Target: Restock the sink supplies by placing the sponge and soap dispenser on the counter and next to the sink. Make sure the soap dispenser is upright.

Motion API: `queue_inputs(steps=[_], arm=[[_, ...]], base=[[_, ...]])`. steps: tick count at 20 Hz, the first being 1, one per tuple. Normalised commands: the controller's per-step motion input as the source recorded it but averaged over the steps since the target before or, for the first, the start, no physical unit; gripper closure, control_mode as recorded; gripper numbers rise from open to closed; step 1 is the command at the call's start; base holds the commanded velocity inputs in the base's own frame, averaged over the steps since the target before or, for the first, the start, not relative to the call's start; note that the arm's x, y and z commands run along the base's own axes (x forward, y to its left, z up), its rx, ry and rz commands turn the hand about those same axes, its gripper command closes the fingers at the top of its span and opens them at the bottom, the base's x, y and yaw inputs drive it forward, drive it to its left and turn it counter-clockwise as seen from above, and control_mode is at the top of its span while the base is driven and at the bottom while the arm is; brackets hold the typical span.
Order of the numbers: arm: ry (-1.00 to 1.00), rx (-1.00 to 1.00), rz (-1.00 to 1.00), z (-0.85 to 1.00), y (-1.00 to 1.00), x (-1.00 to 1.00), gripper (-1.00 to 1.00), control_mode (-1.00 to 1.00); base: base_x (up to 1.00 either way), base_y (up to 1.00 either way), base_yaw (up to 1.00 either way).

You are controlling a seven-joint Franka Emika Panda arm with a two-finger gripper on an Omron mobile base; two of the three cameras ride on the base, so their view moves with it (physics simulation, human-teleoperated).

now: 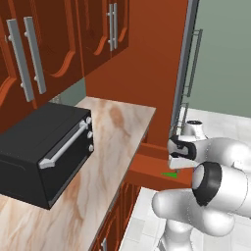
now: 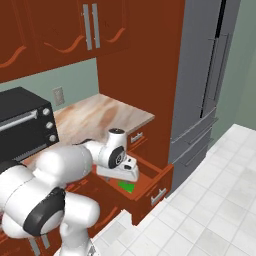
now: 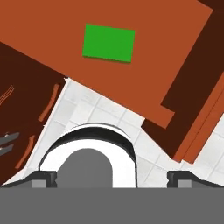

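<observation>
The sponge is a flat bright green block lying on the floor of an open reddish-brown drawer under the counter. It also peeks out as a green sliver, the sponge, and beside the hand as the sponge. My gripper hangs over the drawer, pointing down, above the sponge and apart from it. Its fingertips stand wide apart, open with nothing between them. The soap dispenser and the sink are out of view.
A black toaster oven sits on the counter's left part. A tall grey fridge stands right of the drawer column. Upper cabinets hang over the counter. White floor tiles lie below the drawer.
</observation>
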Motion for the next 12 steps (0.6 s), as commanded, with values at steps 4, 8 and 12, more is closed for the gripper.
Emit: queue_inputs(steps=[4,8,12], arm=[[0.00,0.04,0.00,-0.45,-0.32,0.13,-1.00,-1.00],[0.00,0.05,0.00,-0.41,-0.37,0.06,-1.00,-1.00],[0.00,0.04,0.00,-0.38,-0.50,0.00,-1.00,-1.00]], base=[[0.00,0.00,0.00],[0.00,0.00,0.00],[0.00,0.00,0.00]])
